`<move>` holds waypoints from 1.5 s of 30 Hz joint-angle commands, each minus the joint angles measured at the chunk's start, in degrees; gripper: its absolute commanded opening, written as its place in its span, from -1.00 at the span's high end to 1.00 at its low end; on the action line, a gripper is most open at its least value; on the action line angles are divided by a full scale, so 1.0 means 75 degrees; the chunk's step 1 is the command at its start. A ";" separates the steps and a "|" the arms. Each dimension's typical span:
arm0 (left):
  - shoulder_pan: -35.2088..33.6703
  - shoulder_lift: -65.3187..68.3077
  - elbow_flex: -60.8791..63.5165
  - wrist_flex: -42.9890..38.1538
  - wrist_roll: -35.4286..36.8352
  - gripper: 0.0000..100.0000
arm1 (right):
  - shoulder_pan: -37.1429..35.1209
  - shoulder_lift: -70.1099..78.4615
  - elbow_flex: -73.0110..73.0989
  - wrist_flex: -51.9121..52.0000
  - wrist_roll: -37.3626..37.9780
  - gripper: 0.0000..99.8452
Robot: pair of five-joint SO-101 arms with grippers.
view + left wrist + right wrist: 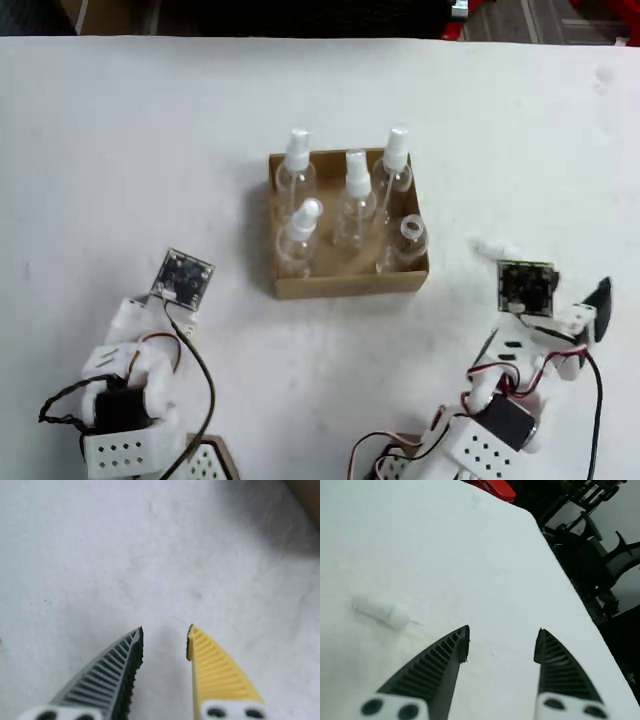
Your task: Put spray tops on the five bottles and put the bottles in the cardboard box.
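White desk (120,150) bears a cardboard box (345,287) of five bottles (352,205). Left gripper (165,632) and right gripper (502,642) gape empty, spray top (382,611) near the latter.

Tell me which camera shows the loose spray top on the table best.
The right wrist view: the spray top lies on its side, close, near the open right pincer. The high view has it as a pale shape between the cardboard box and the right arm. The left wrist view faces table elsewhere.
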 commanded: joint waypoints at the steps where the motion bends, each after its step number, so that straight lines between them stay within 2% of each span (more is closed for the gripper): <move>1: -0.0076 -0.0041 0.0012 0.0047 -0.0070 0.73 | -0.0545 0.0205 -0.1383 0.1588 0.0610 0.62; 7: -0.0076 -0.0041 0.0012 0.0047 -0.0070 0.73 | -0.0967 0.1928 -0.3388 0.2397 0.1125 0.62; 13: -0.0076 -0.0041 0.0012 0.0047 -0.0070 0.73 | -0.0990 0.5421 -0.5603 0.2866 0.1348 0.62; 22: -0.0076 -0.0041 0.0012 0.0047 -0.0070 0.73 | -0.1459 1.0579 -0.9705 0.5163 0.3423 0.62; 28: -0.0076 -0.0041 0.0012 0.0047 -0.0070 0.73 | -0.1459 1.3193 -1.1722 0.5867 0.3552 0.62; 36: -0.0076 -0.0041 0.0012 0.0047 -0.0070 0.72 | -0.1553 1.4236 -1.3621 0.7051 0.3552 0.61; 42: -0.0076 -0.0041 0.0012 0.0047 -0.0070 0.72 | -0.1811 1.4306 -1.3984 0.7308 0.3552 0.60; 45: -0.0076 -0.0041 0.0012 0.0047 -0.0070 0.73 | -0.1823 1.4306 -1.3960 0.7308 0.3552 0.50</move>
